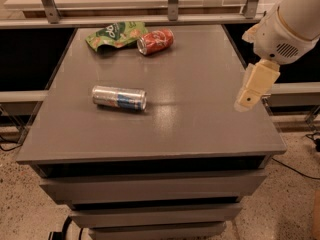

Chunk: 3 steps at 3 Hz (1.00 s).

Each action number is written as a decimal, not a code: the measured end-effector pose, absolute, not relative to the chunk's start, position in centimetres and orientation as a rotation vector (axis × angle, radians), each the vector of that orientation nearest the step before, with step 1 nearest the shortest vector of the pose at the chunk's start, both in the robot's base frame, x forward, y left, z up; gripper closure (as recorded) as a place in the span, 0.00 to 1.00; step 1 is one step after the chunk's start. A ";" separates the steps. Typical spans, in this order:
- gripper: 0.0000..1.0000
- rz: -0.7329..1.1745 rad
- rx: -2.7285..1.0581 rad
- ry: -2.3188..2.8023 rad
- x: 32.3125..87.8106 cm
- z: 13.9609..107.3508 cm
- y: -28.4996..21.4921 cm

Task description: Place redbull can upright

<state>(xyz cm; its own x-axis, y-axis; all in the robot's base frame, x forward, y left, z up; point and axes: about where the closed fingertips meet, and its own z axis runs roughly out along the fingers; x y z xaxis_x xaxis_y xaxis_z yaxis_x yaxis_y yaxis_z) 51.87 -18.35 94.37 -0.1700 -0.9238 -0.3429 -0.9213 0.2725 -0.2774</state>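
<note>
And here's the redbull can (119, 98), flat on its side on the grey surface (200, 74), long axis running left to right, silver body catching the light with a blue band and a fleck of red toward its right end. Not upright, then: it lies there alone, nothing touching it. Straight beyond the can, at the far edge of the surface, sits a crumpled green snack bag (114, 35); beyond the can and a little to its right is a red soda can (155, 41), also tipped over on its side, tucked right against the bag, though whether the two actually touch I cannot tell. Now swing well off to the right of the redbull can and there's the gripper (244, 103), cream-coloured, pointing down and slightly leftward, poised by the right-hand edge of the surface and well apart from the can, with a broad stretch of bare grey between them. How the jaws stand, parted or closed, I cannot tell from this angle; the gripper has hold of none of the things on the surface. Above the gripper, farther right of the can again, the bulky white arm (290, 26) comes in from the top corner. Below the can, under the surface, stepped grey drawer fronts (150, 189) drop toward a speckled floor (290, 209).
</note>
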 end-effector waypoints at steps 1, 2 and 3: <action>0.00 -0.008 -1.662 2.108 51.9 94.4 -18.4; 0.00 0.007 -1.722 2.072 51.4 93.8 -15.3; 0.00 0.025 -1.820 2.015 50.9 93.0 -10.4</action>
